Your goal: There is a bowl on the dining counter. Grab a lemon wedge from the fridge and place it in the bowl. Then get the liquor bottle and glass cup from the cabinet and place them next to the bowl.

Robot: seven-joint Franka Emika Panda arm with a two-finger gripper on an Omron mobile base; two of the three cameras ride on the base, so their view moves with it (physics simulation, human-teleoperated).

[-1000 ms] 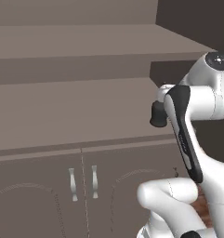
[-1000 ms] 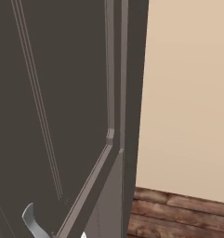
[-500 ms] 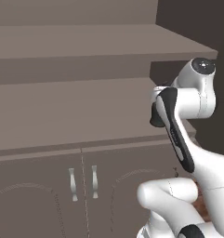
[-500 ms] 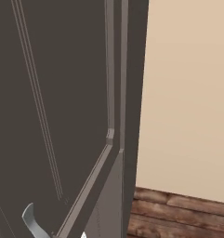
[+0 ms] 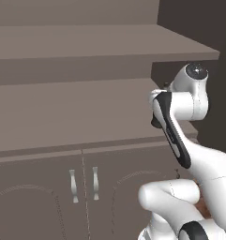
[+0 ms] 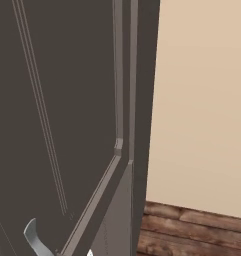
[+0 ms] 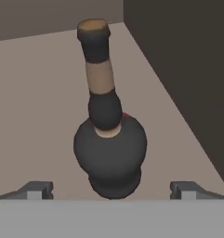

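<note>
hand view: the liquor bottle [image 7: 109, 144] stands upright on a cabinet shelf [image 7: 39, 102], its round body low in the middle of the picture and its neck running toward 12 o'clock
tool: the tool [image 7: 111, 189] is spread wide and holds nothing; one fingertip [image 7: 35, 190] sits at 8 o'clock of the bottle's body and the other at 4 o'clock, both apart from it, with the body between them
where it is: near the right end of the shelf, with the dark side wall of the cabinet [image 7: 187, 69] from 1 to 4 o'clock of it
handling: judged to be glass, so stiff, fairly heavy for its size, smooth and likely slippery, and breakable if it tips off the shelf
where to hold: the round body is the widest part and curves away above and below, so pads closing off its middle could slide; a grip square across the widest girth looks steadiest, while the narrow neck would leave the heavy body free to swing
looks: almost black rounded body on a short foot, a pale tan band under a dark bulge, a tan stretch on the neck, a dark collar and a tan cork-coloured top; a small red fleck shows behind the shoulder
left base view: the white arm [image 5: 180, 140] reaches over the lower cabinet doors [image 5: 84, 187] toward the right end of the brown shelves
</note>
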